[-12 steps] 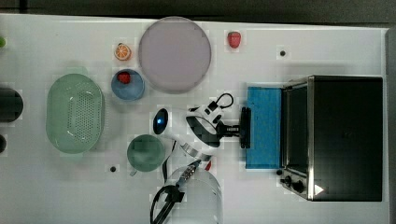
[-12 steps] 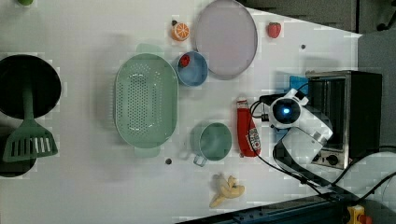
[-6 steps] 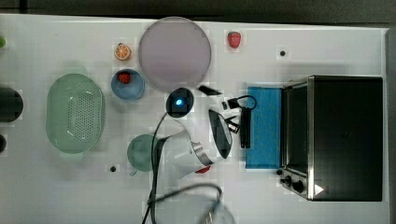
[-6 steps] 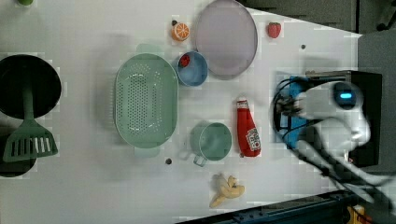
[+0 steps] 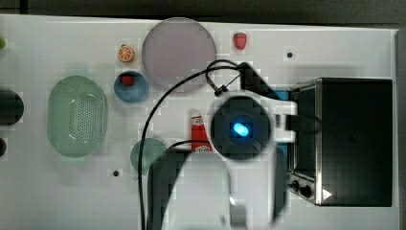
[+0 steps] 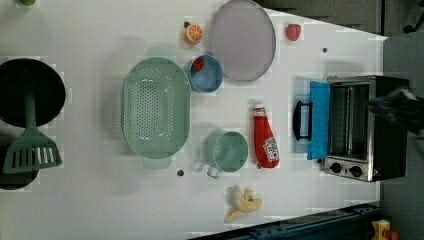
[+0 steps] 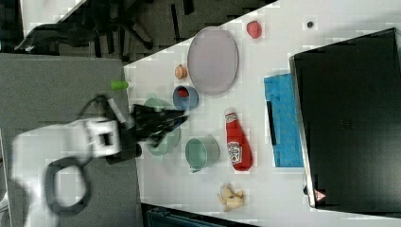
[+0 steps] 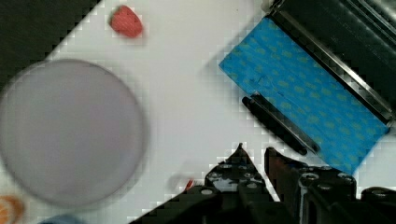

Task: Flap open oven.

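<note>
Blue-tinted glass door [image 6: 319,120] of your silver boxy oven [image 6: 367,127] is lying fully open on the counter [image 6: 100,200]; your hand [image 8: 254,156], fingers nearly together, is holding nothing.

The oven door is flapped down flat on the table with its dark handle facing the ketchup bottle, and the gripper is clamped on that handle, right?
Not quite. The oven door is down with its handle toward the ketchup bottle, but the left view shows that handle bare, and in the wrist view the gripper is off it, holding nothing.
</note>
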Motion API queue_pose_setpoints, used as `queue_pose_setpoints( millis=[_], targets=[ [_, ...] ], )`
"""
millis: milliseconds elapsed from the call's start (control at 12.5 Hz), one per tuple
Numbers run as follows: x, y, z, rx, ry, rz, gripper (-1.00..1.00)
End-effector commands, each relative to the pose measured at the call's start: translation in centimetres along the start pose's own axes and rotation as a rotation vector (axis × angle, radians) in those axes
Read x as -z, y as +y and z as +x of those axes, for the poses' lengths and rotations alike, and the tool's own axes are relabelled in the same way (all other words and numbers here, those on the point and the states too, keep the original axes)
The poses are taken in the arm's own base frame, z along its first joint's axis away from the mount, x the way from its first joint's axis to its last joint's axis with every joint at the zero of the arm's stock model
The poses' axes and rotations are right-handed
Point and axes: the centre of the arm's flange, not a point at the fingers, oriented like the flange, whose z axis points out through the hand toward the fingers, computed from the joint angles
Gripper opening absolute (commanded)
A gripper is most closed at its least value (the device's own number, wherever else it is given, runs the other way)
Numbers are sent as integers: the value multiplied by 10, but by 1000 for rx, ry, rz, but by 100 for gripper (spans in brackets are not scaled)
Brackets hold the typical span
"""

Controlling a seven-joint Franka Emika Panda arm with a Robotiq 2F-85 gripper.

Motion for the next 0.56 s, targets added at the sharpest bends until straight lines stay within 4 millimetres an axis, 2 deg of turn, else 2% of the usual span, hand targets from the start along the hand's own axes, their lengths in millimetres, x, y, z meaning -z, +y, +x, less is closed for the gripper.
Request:
queue_pose_setpoints(
  millis=[80,240,320,400,560],
  targets=[
    [41,15,-2,-93,-109,-11,-65],
    [87,26,0,-102,-130,-23,-65],
    [105,28,1,-103,-125,-16,-65],
    [116,26,0,-98,-117,-4,-65],
    [121,19,-5,-83,-110,0,-65]
  ],
)
